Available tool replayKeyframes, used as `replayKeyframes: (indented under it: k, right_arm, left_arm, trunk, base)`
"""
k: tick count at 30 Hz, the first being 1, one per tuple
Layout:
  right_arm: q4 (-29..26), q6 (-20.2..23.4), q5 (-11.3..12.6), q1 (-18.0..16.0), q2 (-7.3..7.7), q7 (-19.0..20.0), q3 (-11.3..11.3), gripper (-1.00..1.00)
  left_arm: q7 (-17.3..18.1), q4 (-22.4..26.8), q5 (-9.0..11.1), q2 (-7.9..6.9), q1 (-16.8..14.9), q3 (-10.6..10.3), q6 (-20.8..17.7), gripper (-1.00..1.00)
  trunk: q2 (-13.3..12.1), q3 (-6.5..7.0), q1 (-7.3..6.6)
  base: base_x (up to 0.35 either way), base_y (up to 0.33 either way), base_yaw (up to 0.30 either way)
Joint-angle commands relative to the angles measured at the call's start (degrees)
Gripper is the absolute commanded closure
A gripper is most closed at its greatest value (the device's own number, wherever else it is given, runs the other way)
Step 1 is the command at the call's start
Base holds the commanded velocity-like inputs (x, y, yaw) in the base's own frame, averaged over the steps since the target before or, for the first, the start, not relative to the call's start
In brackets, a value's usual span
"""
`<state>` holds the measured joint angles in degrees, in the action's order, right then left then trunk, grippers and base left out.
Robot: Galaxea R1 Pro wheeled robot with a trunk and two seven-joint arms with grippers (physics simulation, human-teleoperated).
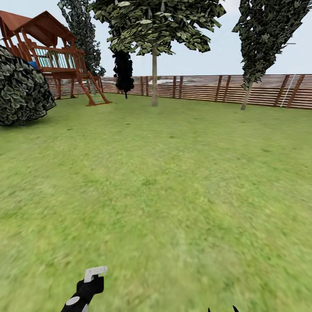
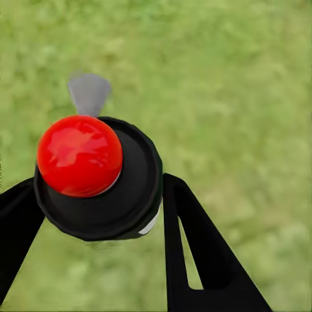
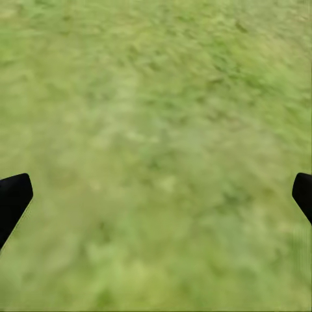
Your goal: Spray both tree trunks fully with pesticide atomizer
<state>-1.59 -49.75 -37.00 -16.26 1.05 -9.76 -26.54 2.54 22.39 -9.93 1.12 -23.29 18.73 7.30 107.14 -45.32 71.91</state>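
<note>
The pesticide atomizer [image 2: 97, 179], a black body with a red ball on top and a grey nozzle, sits between the black fingers of my left gripper [image 2: 97, 201], which is shut on it. In the head view my left wrist shows low at the left, its white part pointing right over the lawn. Two trees stand far ahead by the fence, with one pale tree trunk [image 1: 154, 78] in the middle and a thinner, leaning trunk [image 1: 246, 96] to the right. My right gripper [image 1: 222, 309] is open over bare grass, fingertips [image 3: 14, 195] wide apart.
Wide green lawn [image 1: 173, 182] stretches ahead to a brown slatted fence [image 1: 203, 89]. A wooden playset [image 1: 56, 60] and a round dark bush [image 1: 21, 91] stand at the far left. A dark hanging shape [image 1: 123, 71] is beside the middle tree.
</note>
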Motion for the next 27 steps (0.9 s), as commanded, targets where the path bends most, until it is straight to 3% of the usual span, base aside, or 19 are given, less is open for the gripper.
replayKeyframes:
  k: [1,27]
  right_arm:
    - [0.00,0.00,0.00,0.00,0.00,0.00,0.00,-1.00]
    - [0.01,0.00,0.00,0.00,0.00,0.00,0.00,-1.00]
  left_arm:
    - [0.01,0.02,0.01,-0.04,0.00,-0.01,0.03,1.00]
    - [0.01,-0.06,0.09,0.02,0.00,-0.01,0.08,1.00]
  trunk:
    - [0.00,0.00,0.00]
    - [0.00,0.00,0.00]
  base:
    - [0.309,0.097,0.000]
    - [0.309,0.097,0.000]
